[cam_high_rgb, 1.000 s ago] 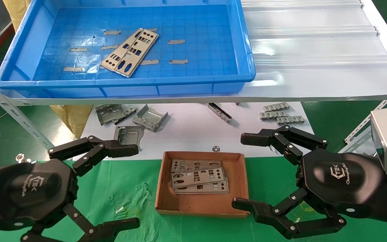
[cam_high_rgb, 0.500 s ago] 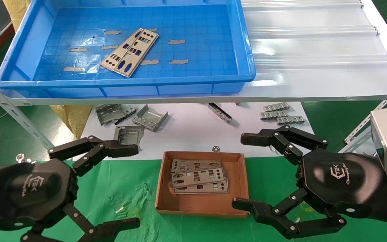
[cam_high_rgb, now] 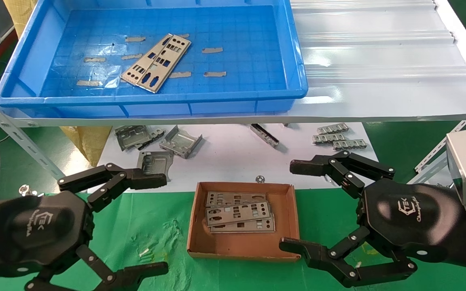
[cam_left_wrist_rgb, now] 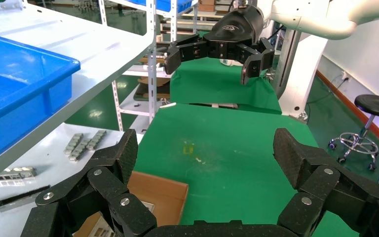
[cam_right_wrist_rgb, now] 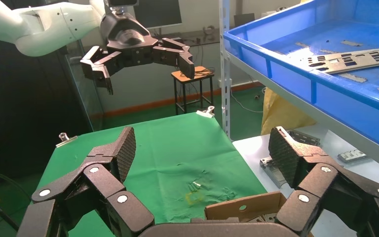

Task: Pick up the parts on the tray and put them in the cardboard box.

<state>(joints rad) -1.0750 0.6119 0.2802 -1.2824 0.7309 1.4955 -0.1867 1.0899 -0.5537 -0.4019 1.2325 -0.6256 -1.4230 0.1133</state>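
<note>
Mostly done by the look of it; three or so parts (cam_high_rgb: 239, 213) are stacked in the cardboard box (cam_high_rgb: 244, 247) at 6 o'clock; two parts are left on the tray (cam_high_rgb: 295, 52) at 11; left gripper (cam_high_rgb: 152, 224) and right gripper (cam_high_rgb: 295, 206) hover either side of the box, both spread wide, holding nothing.

Your head camera looks forward and down from close above, taking in the blue tray (cam_high_rgb: 295, 60) on its shelf and the cardboard box (cam_high_rgb: 293, 218) below. Each wrist camera sits just behind its own hand, looking out level across the green cloth (cam_left_wrist_rgb: 227, 148) at the opposite hand. All three views share the cardboard box.
</note>
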